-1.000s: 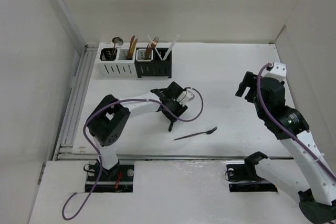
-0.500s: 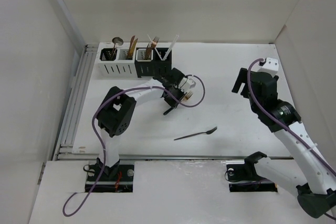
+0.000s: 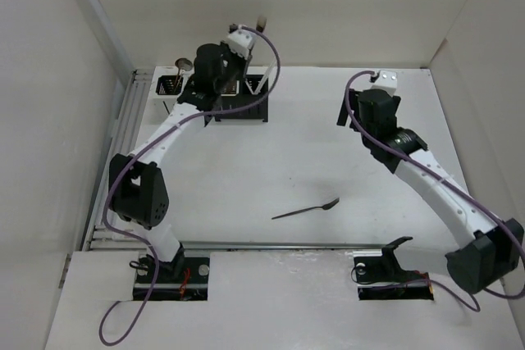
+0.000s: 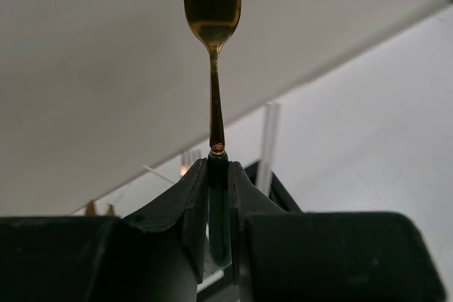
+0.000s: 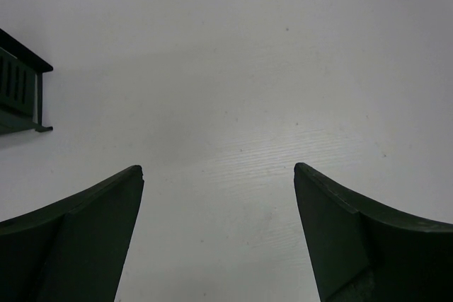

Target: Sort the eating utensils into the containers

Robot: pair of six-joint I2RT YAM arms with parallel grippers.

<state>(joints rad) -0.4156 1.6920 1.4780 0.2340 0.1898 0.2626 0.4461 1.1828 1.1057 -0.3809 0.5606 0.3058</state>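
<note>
My left gripper (image 4: 218, 165) is shut on the dark green handle of a copper fork (image 4: 212, 12), whose tines point up toward the back wall. In the top view the left gripper (image 3: 238, 48) hovers over the row of containers (image 3: 170, 88) at the back left, and the fork head (image 3: 261, 20) sticks out beyond it. A white stick (image 4: 267, 139) and fork tines (image 4: 188, 160) stand in the black container (image 4: 277, 190) below the jaws. A dark fork (image 3: 305, 211) lies on the table near the front. My right gripper (image 5: 218, 167) is open over bare table, holding nothing.
A silver spoon head (image 3: 182, 63) stands up from the leftmost white caddy. The left arm hides most of the caddy row from above. A black caddy corner (image 5: 18, 83) shows at the left of the right wrist view. White walls (image 3: 74, 79) enclose the table.
The left gripper closed on the fork and swung from mid-table up to the caddies at the back left. The right arm stretched forward and leftward, still open.
</note>
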